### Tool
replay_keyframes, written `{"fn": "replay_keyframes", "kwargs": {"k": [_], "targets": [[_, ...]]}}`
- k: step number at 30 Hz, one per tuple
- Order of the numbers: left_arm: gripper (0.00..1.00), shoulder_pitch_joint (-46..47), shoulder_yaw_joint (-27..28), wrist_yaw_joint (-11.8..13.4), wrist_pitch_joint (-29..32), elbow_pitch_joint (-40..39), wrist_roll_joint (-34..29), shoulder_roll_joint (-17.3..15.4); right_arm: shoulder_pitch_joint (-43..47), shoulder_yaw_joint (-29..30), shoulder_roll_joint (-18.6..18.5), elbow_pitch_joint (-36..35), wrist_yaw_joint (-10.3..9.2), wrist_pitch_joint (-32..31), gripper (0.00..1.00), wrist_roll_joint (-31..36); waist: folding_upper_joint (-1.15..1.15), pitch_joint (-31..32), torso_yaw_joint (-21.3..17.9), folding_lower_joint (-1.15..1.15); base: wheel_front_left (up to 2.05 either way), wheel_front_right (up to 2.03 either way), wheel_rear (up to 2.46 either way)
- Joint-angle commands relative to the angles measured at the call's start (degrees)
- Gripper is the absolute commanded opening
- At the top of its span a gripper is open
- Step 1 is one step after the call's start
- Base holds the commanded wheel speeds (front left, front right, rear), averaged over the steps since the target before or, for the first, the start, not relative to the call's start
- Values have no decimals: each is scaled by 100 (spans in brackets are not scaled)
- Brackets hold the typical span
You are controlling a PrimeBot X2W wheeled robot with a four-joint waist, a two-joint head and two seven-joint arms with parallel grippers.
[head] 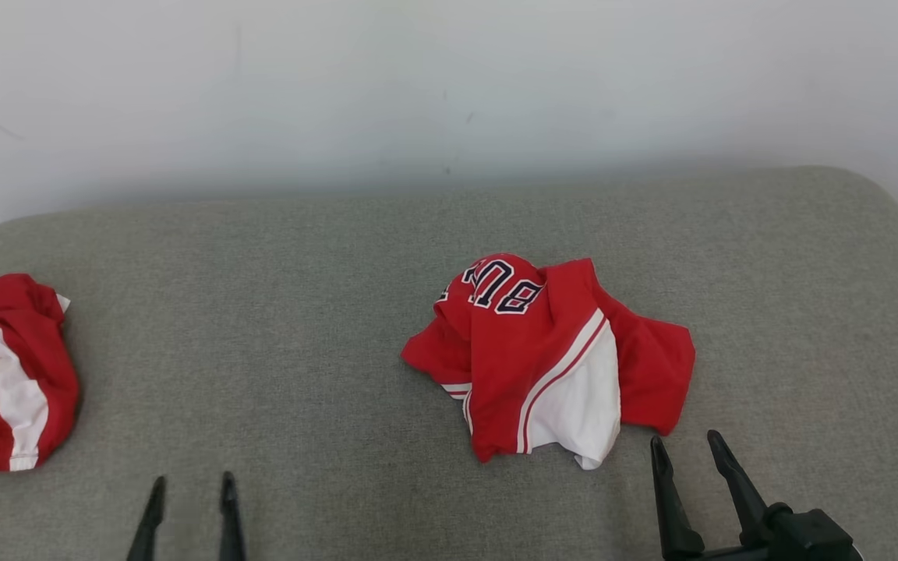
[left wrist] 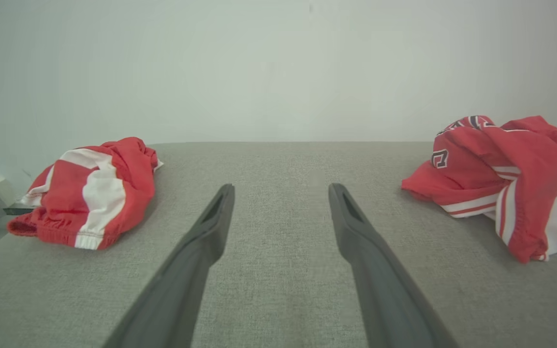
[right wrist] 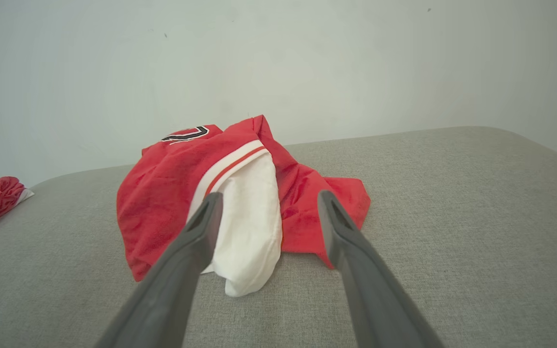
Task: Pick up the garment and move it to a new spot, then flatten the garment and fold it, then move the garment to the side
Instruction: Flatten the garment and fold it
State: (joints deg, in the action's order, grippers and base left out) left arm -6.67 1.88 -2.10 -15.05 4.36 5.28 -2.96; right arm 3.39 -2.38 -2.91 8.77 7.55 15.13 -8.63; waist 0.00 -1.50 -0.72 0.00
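The right gripper (head: 685,440) is hovering wide open beside the crumpled jersey (head: 542,351), likely risking catching only one loose layer.

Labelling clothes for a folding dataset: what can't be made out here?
Crumpled red-and-white jersey: navy lettering partly folded under in the head view.
Bunched red-and-white garment on the left: cut by the head view's left edge.
Left gripper: base cut by the head view's bottom edge.

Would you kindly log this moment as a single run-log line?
stage: before pickup | left end effector: open, empty | right end effector: open, near crumpled jersey | second garment: far left on grey cushion
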Motion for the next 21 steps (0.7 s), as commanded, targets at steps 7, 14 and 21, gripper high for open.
{"fn": "replay_keyframes", "kwargs": {"k": [7, 14, 21], "targets": [[100, 586, -578, -236, -20, 241, 79, 11, -171, -79, 6, -6, -12, 3, 100, -31, 0, -191, -309, 0, 0, 0, 0], [100, 1224, -1246, -379, -19, 643, 138, 8, -365, -91, 4, -76, -12, 3, 100, -35, 0, -526, -869, 0, 0, 0, 0], [100, 1691, -1945, -490, -20, 1241, 235, 6, -477, -85, 7, -105, -12, 3, 100, -95, 0, -845, -1342, 0, 0, 0, 0]]}}
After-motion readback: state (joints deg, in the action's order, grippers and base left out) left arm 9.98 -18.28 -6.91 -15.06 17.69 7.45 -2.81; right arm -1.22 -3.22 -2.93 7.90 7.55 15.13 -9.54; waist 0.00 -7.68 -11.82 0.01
